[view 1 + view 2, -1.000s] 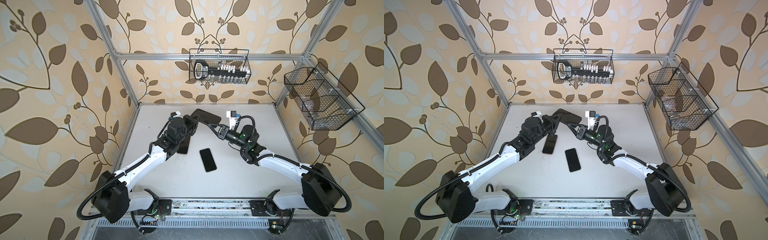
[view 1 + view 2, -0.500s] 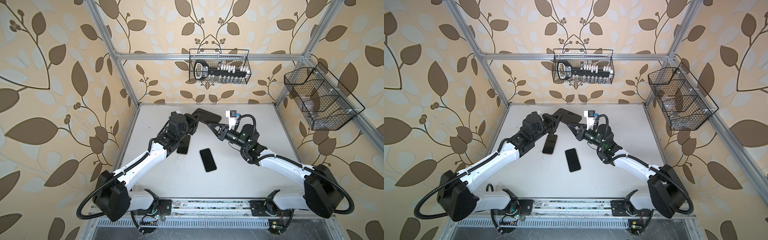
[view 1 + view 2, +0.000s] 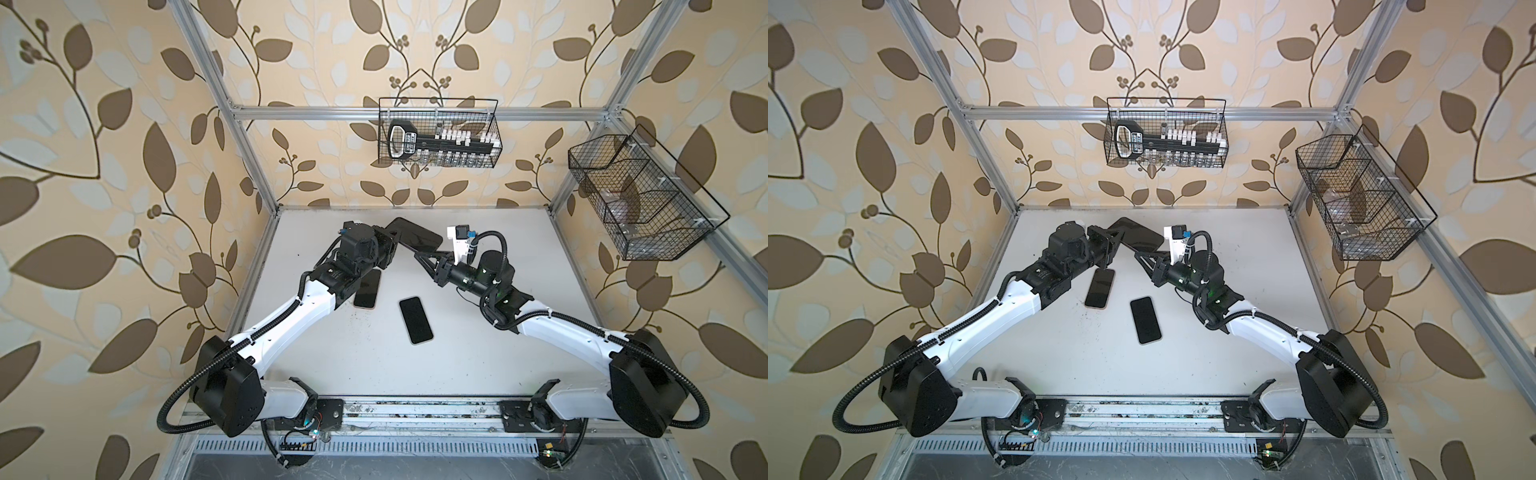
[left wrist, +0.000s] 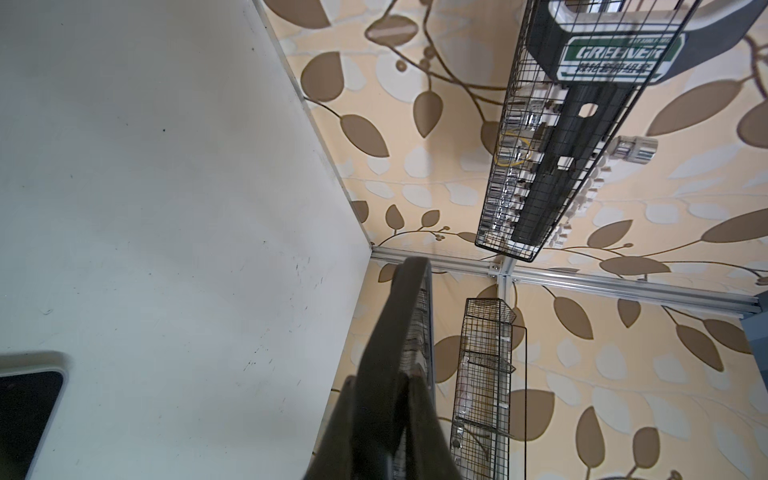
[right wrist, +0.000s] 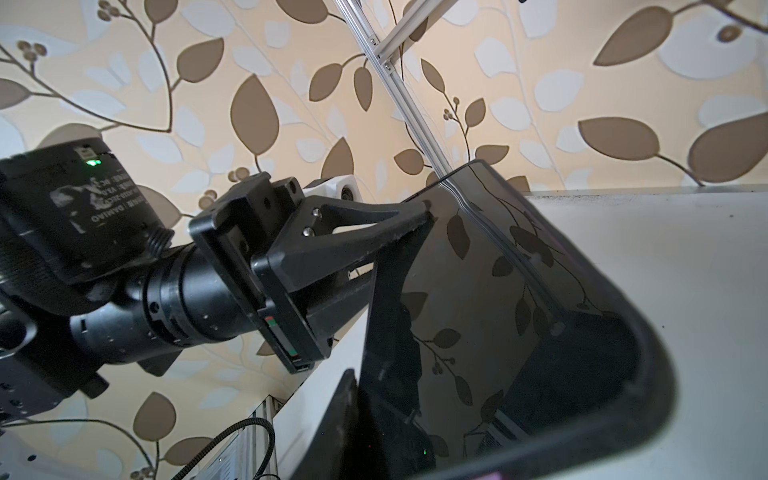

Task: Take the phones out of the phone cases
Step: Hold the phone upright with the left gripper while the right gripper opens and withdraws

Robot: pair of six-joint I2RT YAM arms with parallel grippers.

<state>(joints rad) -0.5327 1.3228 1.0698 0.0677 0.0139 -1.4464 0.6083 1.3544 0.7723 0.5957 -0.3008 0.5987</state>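
A black phone in its dark phone case (image 3: 415,236) (image 3: 1136,237) is held tilted above the back middle of the white table (image 3: 374,374). My left gripper (image 3: 392,242) (image 3: 1115,241) is shut on its left end. In the left wrist view the slab (image 4: 399,328) shows edge-on between the left gripper's (image 4: 382,403) fingers. My right gripper (image 3: 417,254) (image 3: 1139,255) is shut on the nearer right edge. The right wrist view shows the glossy screen (image 5: 478,291), the case's rim (image 5: 652,345) curving round a corner, and the left gripper (image 5: 374,419) at the edge. Whether the phone is loose in the case is not clear.
Two other phones lie flat on the table: one (image 3: 368,289) (image 3: 1099,287) under the left forearm, one (image 3: 416,320) (image 3: 1145,320) in the middle. A wire basket (image 3: 438,143) with a socket set hangs on the back wall, and another wire basket (image 3: 640,199) on the right wall.
The left wrist has shifted slightly toward the back wall. The held phone and the right arm have hardly moved.
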